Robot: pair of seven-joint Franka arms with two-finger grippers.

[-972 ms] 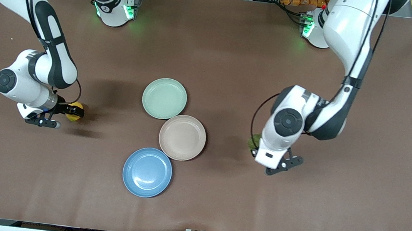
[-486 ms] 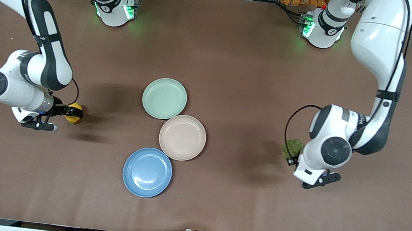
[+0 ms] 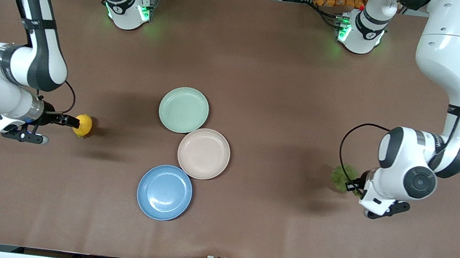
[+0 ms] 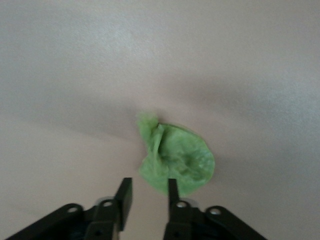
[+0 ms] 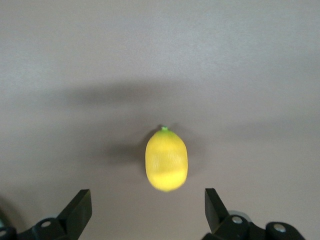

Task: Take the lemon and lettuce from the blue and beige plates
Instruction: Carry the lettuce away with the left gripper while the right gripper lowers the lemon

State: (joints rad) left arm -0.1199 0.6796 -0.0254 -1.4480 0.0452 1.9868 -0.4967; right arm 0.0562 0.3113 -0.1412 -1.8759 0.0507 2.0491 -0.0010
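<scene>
The yellow lemon [image 3: 83, 125] lies on the brown table toward the right arm's end, off the plates. My right gripper [image 3: 66, 120] is open just beside it; in the right wrist view the lemon [image 5: 166, 160] sits past the wide-open gripper [image 5: 147, 202], untouched. The green lettuce [image 3: 341, 177] lies on the table toward the left arm's end. My left gripper [image 3: 354, 187] is open beside it; in the left wrist view the lettuce [image 4: 177, 162] lies just off one fingertip of the gripper [image 4: 147, 189], nothing between the jaws. The blue plate [image 3: 164, 192] and beige plate [image 3: 203, 153] are empty.
An empty green plate [image 3: 183, 110] touches the beige plate, farther from the front camera. The three plates form a cluster mid-table. Bare brown table [image 3: 261, 85] surrounds them.
The left arm swung toward its end of the table, taking the lettuce along, and its jaws now stand open off it. The right arm drew back from the lemon, which stayed put.
</scene>
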